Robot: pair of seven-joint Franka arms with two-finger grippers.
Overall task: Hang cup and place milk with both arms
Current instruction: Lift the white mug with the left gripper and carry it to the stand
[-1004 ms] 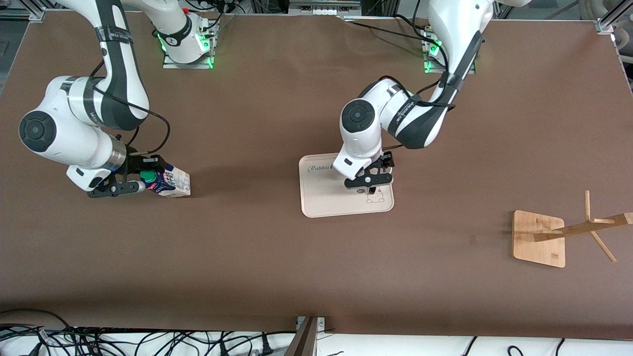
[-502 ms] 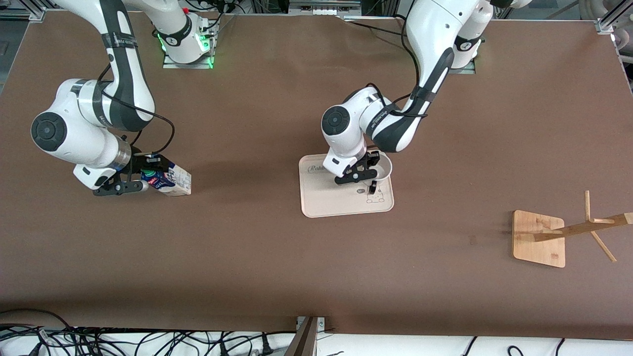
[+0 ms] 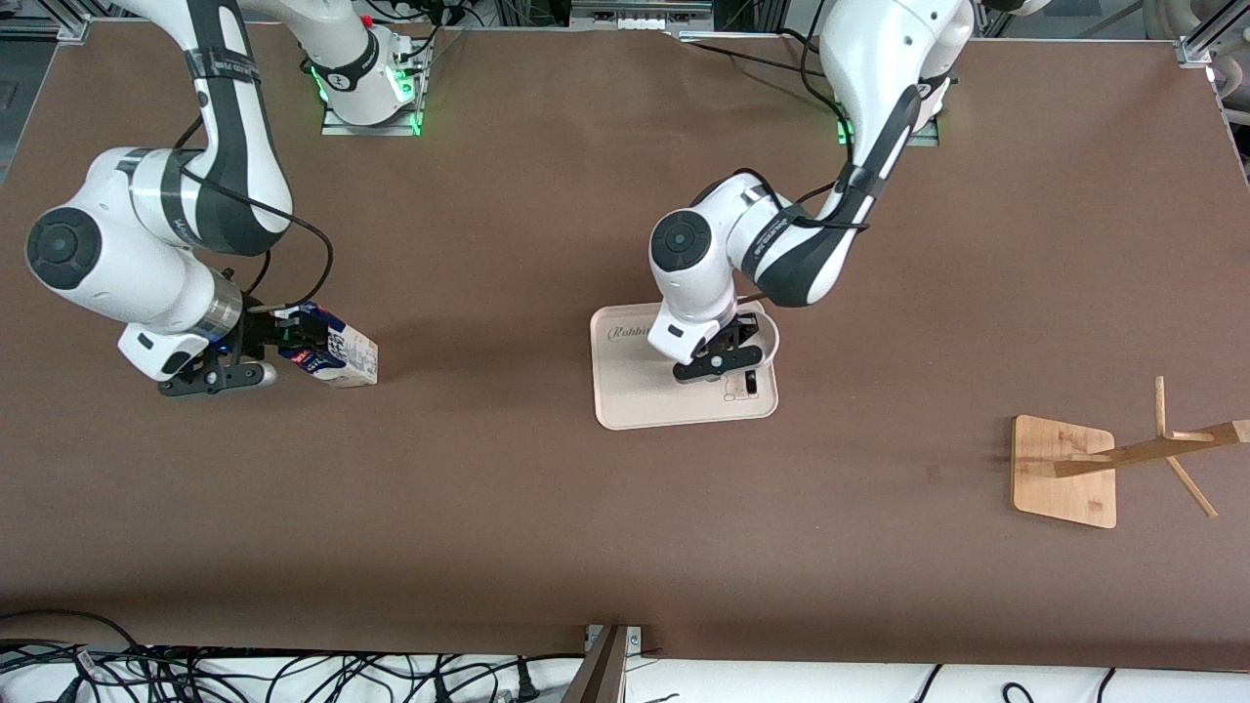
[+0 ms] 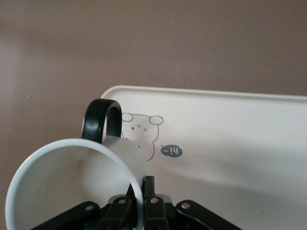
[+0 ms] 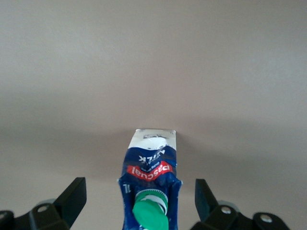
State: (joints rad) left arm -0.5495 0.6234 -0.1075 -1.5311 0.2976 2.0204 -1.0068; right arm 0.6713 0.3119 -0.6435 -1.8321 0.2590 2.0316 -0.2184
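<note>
The white cup [image 3: 763, 332] stands on the cream tray [image 3: 635, 395], its black handle [image 4: 100, 119] pointing toward the front camera. My left gripper [image 3: 725, 359] is shut on the cup's rim [image 4: 140, 190], one finger inside the wall and one outside. The dark blue milk [image 3: 342, 356] carton rests on the table toward the right arm's end. Its green cap [image 5: 151, 215] faces my right gripper [image 3: 276, 344]. That gripper is open, and its fingers [image 5: 74, 196] stand apart on either side of the carton's top without touching it.
A wooden rack [image 3: 1064, 471] with slanted pegs [image 3: 1177, 444] stands toward the left arm's end, nearer to the front camera than the tray. Cables [image 3: 293, 674] run along the table's front edge.
My left gripper closed on the cup's rim. My right gripper, which was closed on the milk, opened and drew back a little; the carton stayed in place.
</note>
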